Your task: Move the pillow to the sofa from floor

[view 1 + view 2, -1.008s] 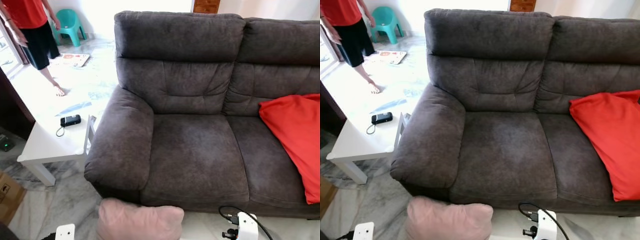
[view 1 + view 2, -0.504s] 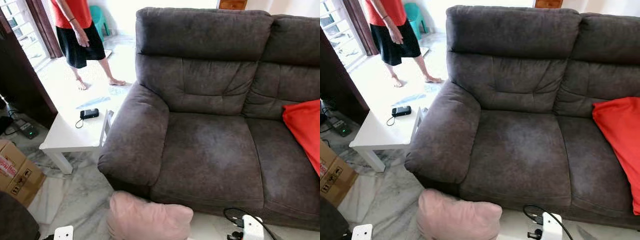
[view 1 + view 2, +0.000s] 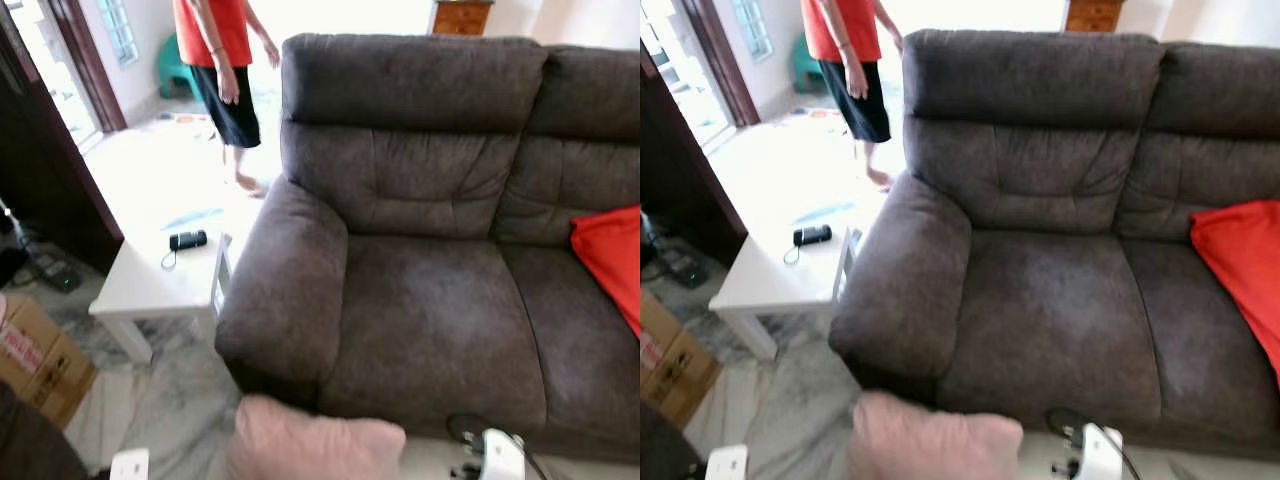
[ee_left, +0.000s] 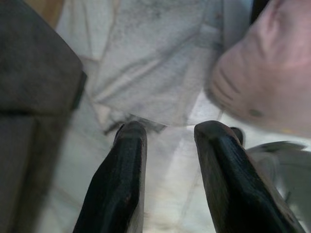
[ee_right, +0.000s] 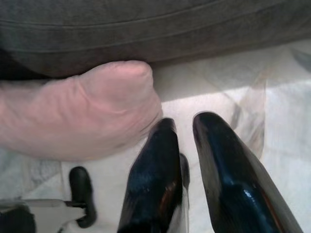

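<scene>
pillow (image 3: 315, 450): pink, on the floor (image 3: 170, 400), against the sofa (image 3: 430, 300) front below the armrest
left tool (image 4: 167, 131): fingers apart, nothing between; wrist view has pillow edge just beyond one fingertip, marble floor under
right tool (image 5: 182, 121): fingers slightly apart, nothing held; wrist view shows one fingertip right at the pillow corner, sofa base behind
head views add: red cushion (image 3: 610, 260) on right seat, white bench (image 3: 160, 285) with black device (image 3: 187, 239), person (image 3: 222, 60) behind, box (image 3: 40, 360) on the floor
</scene>
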You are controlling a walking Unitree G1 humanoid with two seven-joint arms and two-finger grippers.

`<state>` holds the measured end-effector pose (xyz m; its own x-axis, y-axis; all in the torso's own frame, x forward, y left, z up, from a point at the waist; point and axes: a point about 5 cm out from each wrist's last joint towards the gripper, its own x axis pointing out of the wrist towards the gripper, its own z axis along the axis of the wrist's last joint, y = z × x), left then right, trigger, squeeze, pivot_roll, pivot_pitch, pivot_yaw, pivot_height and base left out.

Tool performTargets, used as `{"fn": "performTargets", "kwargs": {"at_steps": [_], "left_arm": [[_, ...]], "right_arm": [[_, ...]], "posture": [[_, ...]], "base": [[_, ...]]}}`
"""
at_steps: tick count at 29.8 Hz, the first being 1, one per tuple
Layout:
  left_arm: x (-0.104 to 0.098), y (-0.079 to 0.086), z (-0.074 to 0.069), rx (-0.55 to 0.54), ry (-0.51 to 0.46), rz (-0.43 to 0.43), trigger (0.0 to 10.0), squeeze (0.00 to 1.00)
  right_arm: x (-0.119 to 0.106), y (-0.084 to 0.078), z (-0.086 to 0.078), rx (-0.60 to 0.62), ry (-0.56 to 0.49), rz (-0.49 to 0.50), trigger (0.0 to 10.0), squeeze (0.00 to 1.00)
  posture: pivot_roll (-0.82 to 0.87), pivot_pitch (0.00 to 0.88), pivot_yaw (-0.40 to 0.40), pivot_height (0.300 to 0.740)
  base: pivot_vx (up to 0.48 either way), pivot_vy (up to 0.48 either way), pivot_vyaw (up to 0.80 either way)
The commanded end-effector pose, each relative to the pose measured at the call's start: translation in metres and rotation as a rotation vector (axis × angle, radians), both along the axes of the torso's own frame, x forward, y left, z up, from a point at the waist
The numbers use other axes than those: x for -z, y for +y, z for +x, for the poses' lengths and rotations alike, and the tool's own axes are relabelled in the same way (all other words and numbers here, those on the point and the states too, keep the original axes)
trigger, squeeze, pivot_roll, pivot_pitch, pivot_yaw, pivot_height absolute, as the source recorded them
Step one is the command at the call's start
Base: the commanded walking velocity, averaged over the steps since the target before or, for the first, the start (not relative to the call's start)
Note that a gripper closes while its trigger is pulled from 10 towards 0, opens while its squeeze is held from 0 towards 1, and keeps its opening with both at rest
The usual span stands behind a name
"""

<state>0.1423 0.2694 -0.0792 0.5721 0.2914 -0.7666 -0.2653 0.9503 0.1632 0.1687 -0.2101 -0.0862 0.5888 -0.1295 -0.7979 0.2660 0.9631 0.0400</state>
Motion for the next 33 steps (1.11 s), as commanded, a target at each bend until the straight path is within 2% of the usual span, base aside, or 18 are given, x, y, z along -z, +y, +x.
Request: {"fn": "performTargets", "kwargs": {"at_steps": [1,4,12,15,20,33], "left_arm": [[0.0,0.001,-0.003,-0.009,-0.008,-0.01,10.0,0.0],[0.0,0.002,-0.002,0.001,-0.012,-0.001,10.0,0.0],[-0.012,0.002,0.024,0.016,-0.096,0.016,10.0,0.0],[-0.012,0.0,0.027,0.023,-0.092,0.017,10.0,0.0],[-0.012,-0.002,0.027,0.027,-0.087,0.015,10.0,0.0],[-0.008,0.002,0.015,0.019,-0.06,0.007,10.0,0.0]], "right_arm": [[0.0,-0.008,-0.004,0.018,0.011,-0.021,10.0,0.0],[0.0,-0.008,-0.003,0.016,0.007,-0.021,10.0,0.0],[-0.005,-0.025,-0.001,0.027,-0.02,-0.032,10.0,0.0],[-0.006,-0.026,-0.001,0.034,-0.026,-0.03,10.0,0.0],[-0.006,-0.025,0.0,0.038,-0.03,-0.024,10.0,0.0],[-0.004,-0.02,-0.001,0.035,-0.02,-0.017,10.0,0.0]], "posture": [[0.14,0.033,-0.018,0.74],[0.14,0.033,-0.018,0.74],[0.14,0.031,-0.016,0.74],[0.14,0.029,-0.013,0.74],[0.14,0.03,-0.012,0.74],[0.14,0.036,-0.009,0.74]], "base": [[0.0,0.0,0.0],[0.0,0.0,0.0],[0.0,0.0,0.0],[0.0,0.0,0.0],[0.0,0.0,0.0],[0.0,0.0,0.0]]}}
